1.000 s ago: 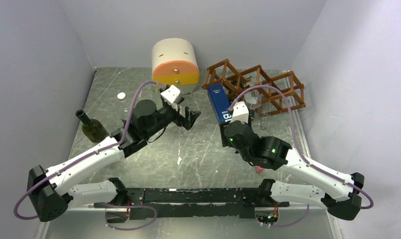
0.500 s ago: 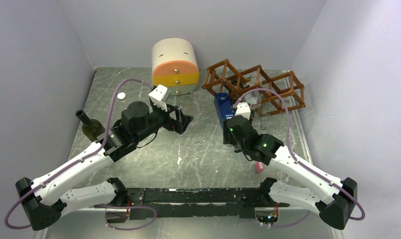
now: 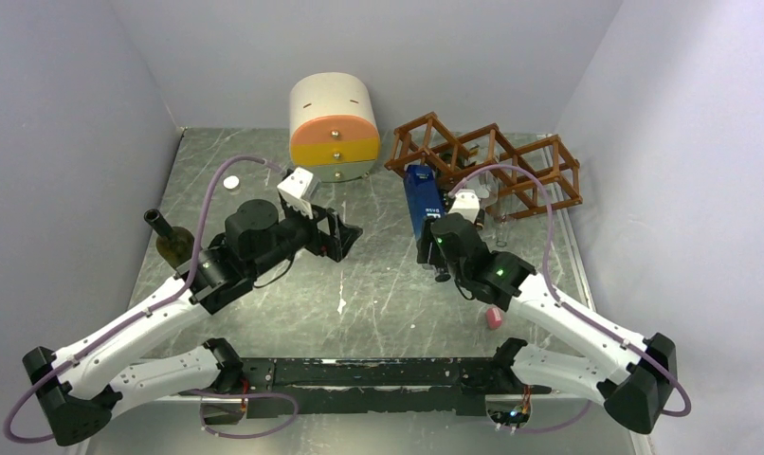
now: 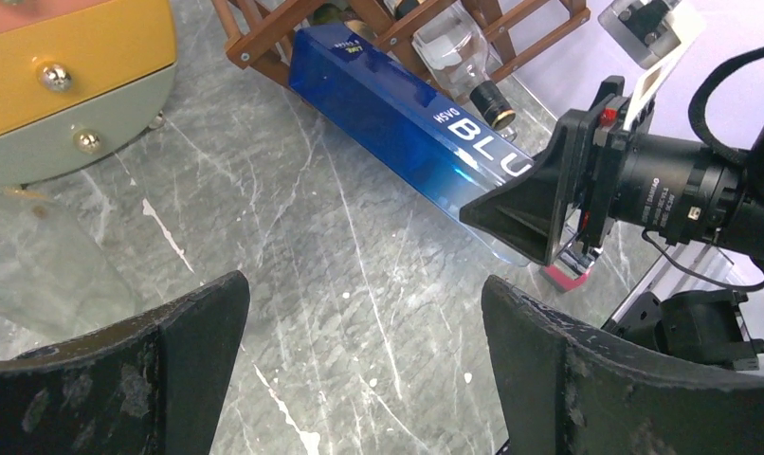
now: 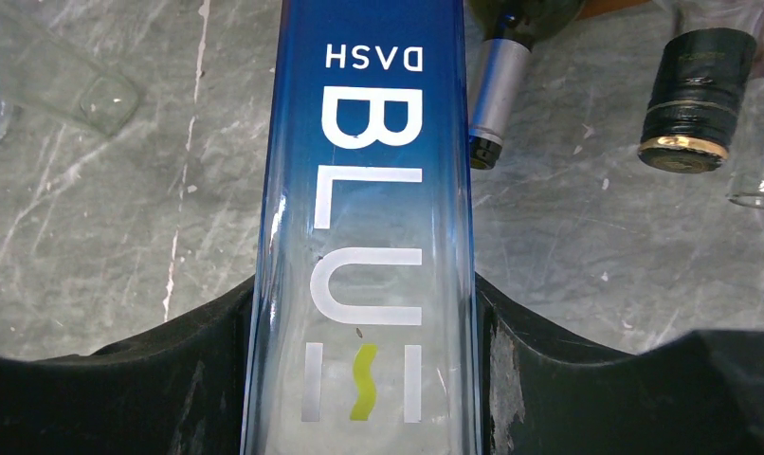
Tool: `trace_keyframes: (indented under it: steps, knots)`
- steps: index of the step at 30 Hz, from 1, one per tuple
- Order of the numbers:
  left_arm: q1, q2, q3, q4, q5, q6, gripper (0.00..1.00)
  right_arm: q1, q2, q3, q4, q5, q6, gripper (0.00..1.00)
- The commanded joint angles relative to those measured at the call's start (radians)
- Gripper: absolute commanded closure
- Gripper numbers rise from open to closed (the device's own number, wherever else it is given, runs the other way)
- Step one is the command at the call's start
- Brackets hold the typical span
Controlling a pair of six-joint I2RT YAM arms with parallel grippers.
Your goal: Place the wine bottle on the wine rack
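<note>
Top view: blue bottle (image 3: 418, 197) is a square-sided, deep-blue glass bar with white lettering. It runs from the right gripper (image 3: 427, 245) toward 12 o'clock. Its far end meets the leftmost cell of the wine rack (image 3: 530, 166), which sits at 1 o'clock on the table. Can't tell here how far into the cell it goes. Right fingers are clamped on the bottle's near end, and the wrist hides the contact. Left gripper (image 3: 345, 235) is mid-table with fingers wide apart, nothing between them. A green bottle (image 3: 174, 245) at 9 o'clock is half hidden behind the left arm. Cream-and-orange cabinet (image 3: 334, 128) stands at 12 o'clock.

Left wrist view: blue bottle (image 4: 388, 109) lies on a diagonal, blue fading to clear near the right gripper (image 4: 539, 227); "BLU" is readable. Its far end is at the rack's bars (image 4: 264, 38) at 11 o'clock. A clear bottle with a dark cap (image 4: 454, 57) pokes out of the rack beside it. A pink item (image 4: 563, 278) is mostly hidden behind the gripper.

Right wrist view: blue bottle (image 5: 369, 237) fills the centre, "DASH" and "BLU" on its face, a yellow squiggle at 6 o'clock. Black fingers (image 5: 170, 360) press both of its sides. Rack bars are barely in frame. Two other bottle necks (image 5: 497, 90) show at 1 o'clock, their bodies cropped.
</note>
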Motion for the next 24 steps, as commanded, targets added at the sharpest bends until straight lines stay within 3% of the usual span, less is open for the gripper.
trace_keyframes:
  steps: [1,15,24]
  knots:
    - [-0.004,-0.033,-0.04,0.004,-0.012,0.004,0.04,-0.006,-0.007,0.061,0.204,0.093,0.085,1.0]
    - [-0.005,-0.049,-0.086,0.014,-0.035,0.001,0.05,-0.008,0.008,-0.001,0.362,0.235,0.254,1.0]
    - [-0.017,-0.047,-0.098,0.009,-0.078,0.01,0.05,-0.015,0.091,0.003,0.518,0.295,0.235,1.0]
